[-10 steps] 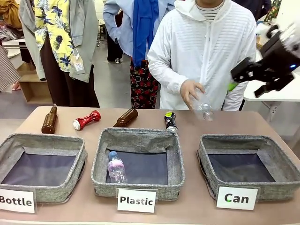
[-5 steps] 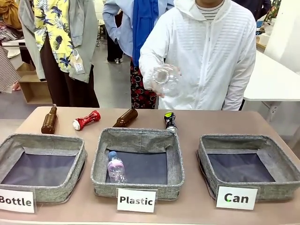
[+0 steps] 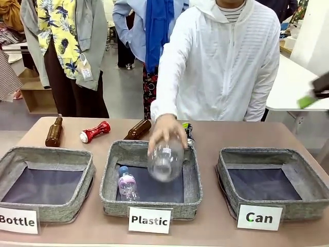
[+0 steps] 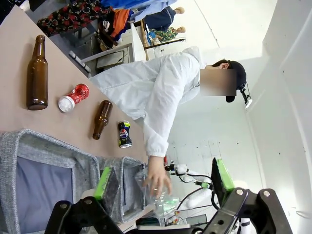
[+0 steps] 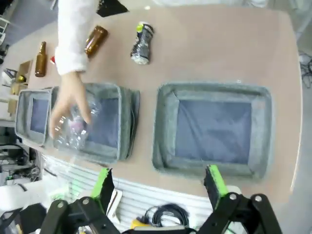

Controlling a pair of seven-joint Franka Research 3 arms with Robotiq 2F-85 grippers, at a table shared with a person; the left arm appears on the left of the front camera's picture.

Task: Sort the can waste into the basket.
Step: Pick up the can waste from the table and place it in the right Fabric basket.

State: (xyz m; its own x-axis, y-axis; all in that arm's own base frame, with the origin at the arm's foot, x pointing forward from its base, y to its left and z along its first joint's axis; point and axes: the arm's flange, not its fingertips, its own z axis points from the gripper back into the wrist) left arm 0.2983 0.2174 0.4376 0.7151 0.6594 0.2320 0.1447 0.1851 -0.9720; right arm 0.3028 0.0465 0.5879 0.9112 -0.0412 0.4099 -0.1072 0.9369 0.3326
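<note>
Can waste, unsorted, read from my claws outward. My right claw (image 5: 158, 183) hangs spread and empty high above the desk (image 5: 219, 44), over the near rim of the basket (image 5: 163, 126) labelled "Can". My left claw (image 4: 163, 179) is likewise spread, pinching nothing. The basket holds nothing. Farther out, the black can (image 5: 141, 43) lies on the desk just beyond the "Plastic" basket (image 3: 113, 200). The red can (image 3: 95, 131) lies between two brown bottles (image 3: 138, 129), well apart from the "Can" basket. A person's hand (image 3: 164, 131) holds a clear bottle (image 3: 165, 162) over the middle basket. I judge nothing done: both cans are yet to be picked up and dropped in.
</note>
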